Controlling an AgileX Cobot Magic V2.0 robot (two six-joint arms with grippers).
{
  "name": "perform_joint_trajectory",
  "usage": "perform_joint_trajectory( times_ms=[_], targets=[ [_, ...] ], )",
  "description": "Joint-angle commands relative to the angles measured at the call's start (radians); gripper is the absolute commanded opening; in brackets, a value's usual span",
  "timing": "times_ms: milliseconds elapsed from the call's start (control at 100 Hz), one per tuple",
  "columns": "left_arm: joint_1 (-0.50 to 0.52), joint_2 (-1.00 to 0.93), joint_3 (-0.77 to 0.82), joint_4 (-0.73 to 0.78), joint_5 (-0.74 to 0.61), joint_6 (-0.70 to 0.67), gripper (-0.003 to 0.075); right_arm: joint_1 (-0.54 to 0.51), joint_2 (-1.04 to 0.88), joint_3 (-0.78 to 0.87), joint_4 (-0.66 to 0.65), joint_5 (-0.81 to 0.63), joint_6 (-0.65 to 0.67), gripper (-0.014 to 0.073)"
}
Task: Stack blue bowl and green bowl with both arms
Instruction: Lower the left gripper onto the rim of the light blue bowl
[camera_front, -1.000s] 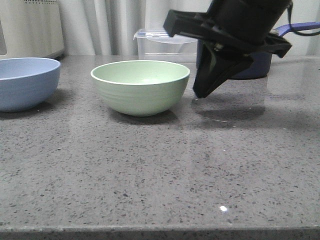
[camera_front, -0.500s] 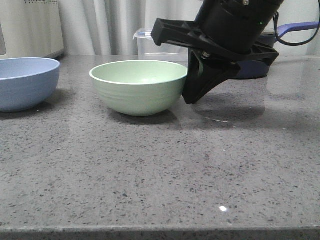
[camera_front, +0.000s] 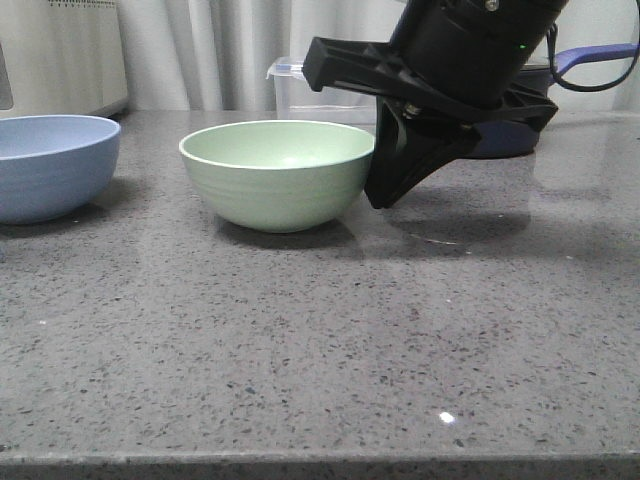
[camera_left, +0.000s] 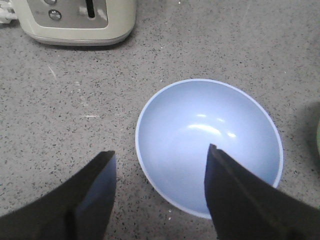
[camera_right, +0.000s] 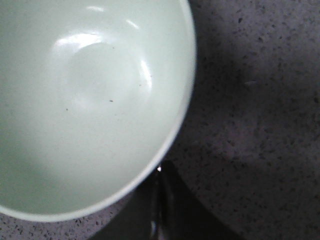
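Observation:
The pale green bowl (camera_front: 278, 175) stands upright mid-counter, and the right wrist view looks down into the green bowl (camera_right: 85, 100). My right gripper (camera_front: 383, 195) hangs low against its right outer side. In the right wrist view the right gripper (camera_right: 159, 172) is shut, its fingers pressed together just outside the rim with nothing between them. The blue bowl (camera_front: 50, 165) sits at the far left. My left gripper (camera_left: 160, 152) is open above the blue bowl (camera_left: 210, 145), one finger over the inside, the other over the counter outside the rim.
A cream toaster (camera_left: 75, 20) stands beyond the blue bowl, seen as a pale appliance (camera_front: 60, 55) at the back left. Behind the green bowl are a clear lidded box (camera_front: 320, 90) and a navy saucepan (camera_front: 510, 135). The counter's front edge (camera_front: 320, 462) runs close to the camera.
My right gripper has barely moved and is still at the green bowl's right side. My left gripper has moved across and down in the last half second.

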Motion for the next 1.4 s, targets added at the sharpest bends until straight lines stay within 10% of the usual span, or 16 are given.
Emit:
perform_joint_trajectory(
  times_ms=[0,840,1200,1390],
  targets=[
    [0.001,0.060,-0.092,-0.011,-0.009,-0.016,0.0384,0.000,-0.037,-0.024,0.014,-0.038,-0.010,-0.0072],
    [0.001,0.423,-0.248,-0.002,0.078,-0.034,0.0382,0.000,-0.037,-0.024,0.014,-0.032,-0.010,-0.0072],
    [0.001,0.423,-0.248,-0.002,0.079,-0.034,-0.0018,0.000,-0.037,-0.024,0.014,-0.032,-0.010,-0.0072],
    [0.001,0.423,-0.250,-0.001,0.087,-0.034,-0.0020,0.000,-0.037,-0.024,0.014,-0.032,-0.010,-0.0072]
  ],
)
